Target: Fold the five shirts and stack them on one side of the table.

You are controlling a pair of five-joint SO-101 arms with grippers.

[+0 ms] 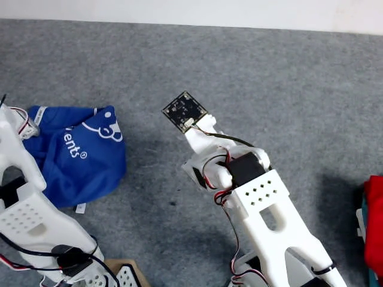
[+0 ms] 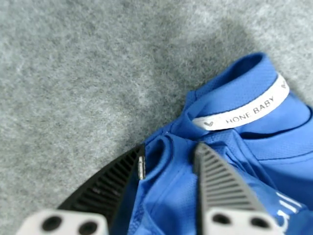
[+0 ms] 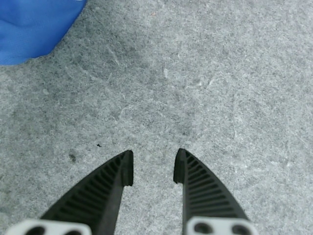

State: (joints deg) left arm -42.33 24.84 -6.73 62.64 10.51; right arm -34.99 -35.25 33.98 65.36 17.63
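A crumpled blue shirt (image 1: 81, 158) with white print lies at the left of the grey table. Its collar with a white label (image 2: 244, 115) lies just beyond my left gripper (image 2: 170, 159), which is closing on a bunched fold of the blue shirt (image 2: 254, 161) beside the collar. My right gripper (image 3: 152, 166) hangs open over bare grey cloth near the middle of the table, with nothing between its fingers. An edge of the blue shirt (image 3: 34, 24) lies apart from it. A red shirt (image 1: 376, 227) sits at the right edge.
The grey felt table top (image 1: 239, 66) runs bare across the far half and the middle. The right arm (image 1: 257, 191) stands between the blue and red shirts. A brown board (image 1: 133, 268) lies at the near edge by the left arm's base.
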